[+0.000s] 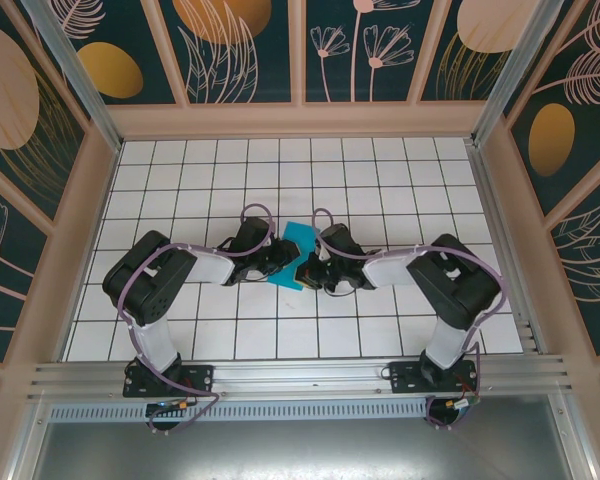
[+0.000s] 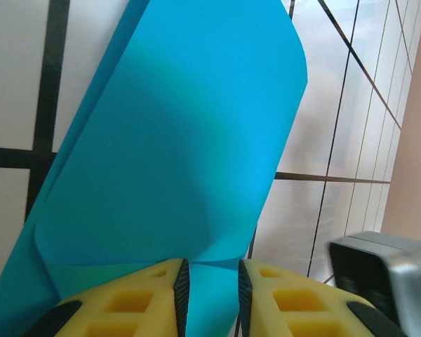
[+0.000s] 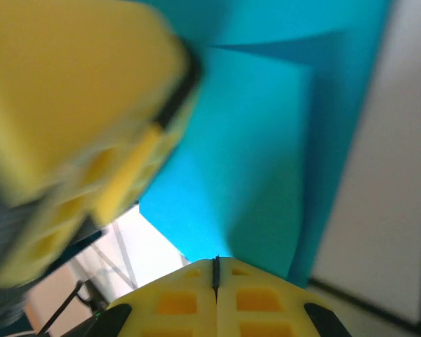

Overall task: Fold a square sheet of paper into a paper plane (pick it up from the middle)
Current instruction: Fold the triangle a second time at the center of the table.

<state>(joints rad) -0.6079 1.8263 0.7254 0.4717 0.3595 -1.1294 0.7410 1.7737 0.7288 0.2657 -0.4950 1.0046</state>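
The two arms reach in from left and right and meet at the middle of the white tiled table [image 1: 400,180], well in from its near edge. Between them sits the sheet of paper [image 1: 298,240], a plain teal-blue sheet no longer lying flat: part of it stands up and tilts toward the far side. In the left wrist view the sheet of paper [image 2: 175,140] is curled over itself, with a rounded flap rising above a lower layer that rests against the tiles. The left gripper [image 2: 210,288] has its yellow fingers [image 2: 126,305] a little apart, and the paper's lower end drops into the gap between their black pads; I cannot tell whether the pads press it. In the top view the left gripper [image 1: 282,264] sits at the paper's near left side. The right gripper [image 1: 313,272] is just to the right of it. Its fingers are pressed together, and in its own view the right gripper [image 3: 216,270] pinches the bottom of the sheet of paper [image 3: 266,140], which fans upward from the tips with a crease.
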